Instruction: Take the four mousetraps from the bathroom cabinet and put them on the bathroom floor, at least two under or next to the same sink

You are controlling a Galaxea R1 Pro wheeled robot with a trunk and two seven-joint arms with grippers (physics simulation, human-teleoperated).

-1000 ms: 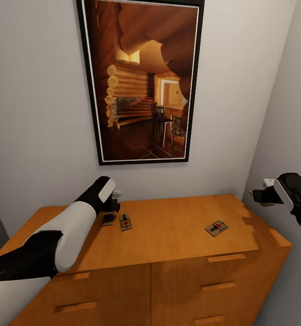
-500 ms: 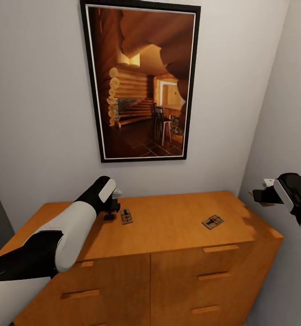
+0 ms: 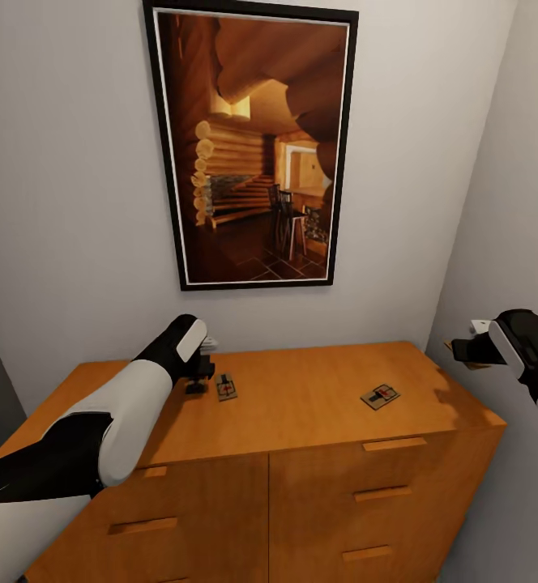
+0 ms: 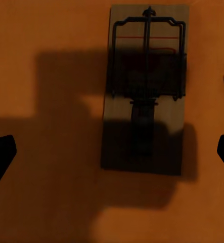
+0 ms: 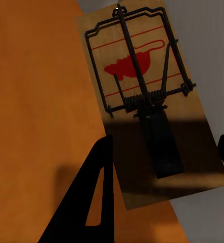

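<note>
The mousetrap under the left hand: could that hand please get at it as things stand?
Probably yes. The left hand hangs right above the mousetrap, fingers spread to either side, with only bare cabinet top around it; another mousetrap lies apart beside it.

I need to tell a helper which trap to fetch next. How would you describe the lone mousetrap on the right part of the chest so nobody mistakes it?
Find the orange-brown cabinet below the framed log-cabin picture. On its top, toward the right end, lies a mousetrap, flat and slightly askew. It lies alone, while another trap sits at the left beside the left claw.
</note>
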